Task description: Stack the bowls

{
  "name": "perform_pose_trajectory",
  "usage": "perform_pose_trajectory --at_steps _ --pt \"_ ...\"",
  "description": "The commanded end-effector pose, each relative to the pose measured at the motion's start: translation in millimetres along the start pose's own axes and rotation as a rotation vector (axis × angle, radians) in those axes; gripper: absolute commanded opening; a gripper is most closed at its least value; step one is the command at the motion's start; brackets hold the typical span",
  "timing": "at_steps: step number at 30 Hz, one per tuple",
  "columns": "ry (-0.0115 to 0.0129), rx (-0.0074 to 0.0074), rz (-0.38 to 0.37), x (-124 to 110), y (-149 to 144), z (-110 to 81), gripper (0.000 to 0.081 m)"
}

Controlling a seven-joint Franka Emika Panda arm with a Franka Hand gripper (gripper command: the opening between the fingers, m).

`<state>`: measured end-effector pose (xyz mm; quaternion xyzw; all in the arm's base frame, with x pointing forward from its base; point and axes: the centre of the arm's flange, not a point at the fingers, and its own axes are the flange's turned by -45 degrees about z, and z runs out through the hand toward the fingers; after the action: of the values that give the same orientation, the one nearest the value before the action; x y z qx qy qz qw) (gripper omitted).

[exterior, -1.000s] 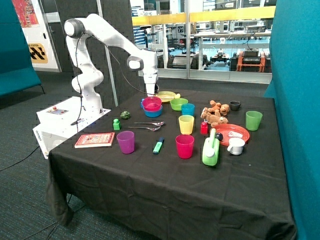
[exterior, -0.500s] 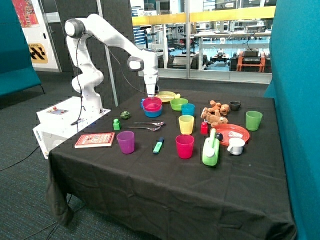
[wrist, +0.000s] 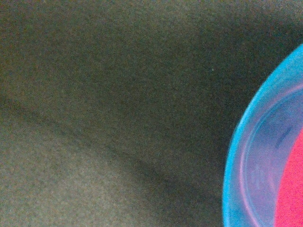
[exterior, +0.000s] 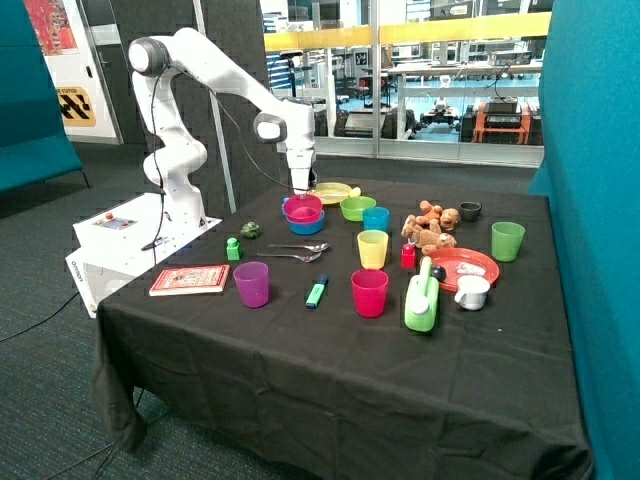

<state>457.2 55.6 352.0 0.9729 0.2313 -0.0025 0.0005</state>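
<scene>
The pink bowl (exterior: 303, 208) is still up at my gripper, tilted over the blue bowl (exterior: 306, 224) on the black tablecloth, near the table's back edge. My gripper (exterior: 300, 192) hangs straight down at the pink bowl's far rim. The lime green bowl (exterior: 357, 208) stands alone just beside this pair, on the side towards the blue cup. The wrist view shows only the blue bowl's rim (wrist: 236, 156) with the pink bowl (wrist: 291, 189) over it, and bare black cloth.
A yellow plate (exterior: 332, 192) lies behind the bowls. A blue cup (exterior: 376, 219), yellow cup (exterior: 372, 248), pink cup (exterior: 369, 292) and purple cup (exterior: 251, 283) stand in front. Two spoons (exterior: 298, 251) lie by the blue bowl. A red plate (exterior: 462, 265) is farther off.
The gripper stays at the pink bowl's rim and has risen only very slightly. The bowls and everything else keep their places.
</scene>
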Motion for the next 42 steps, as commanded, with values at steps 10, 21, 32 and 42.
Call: perform_pose_trajectory --at_steps 10,21,32,42 --pt "0.0051 -0.0002 0.006 -4.7 5.2 1.7 0.0647" --pt "0.0051 -0.0002 0.002 -3.6 5.7 -1.0 0.0632" --pt "0.0051 -0.0003 -0.028 9.2 -0.1 -16.8 0.0622" --pt "0.0051 -0.0004 -0.068 34.3 -10.1 -30.8 0.0560"
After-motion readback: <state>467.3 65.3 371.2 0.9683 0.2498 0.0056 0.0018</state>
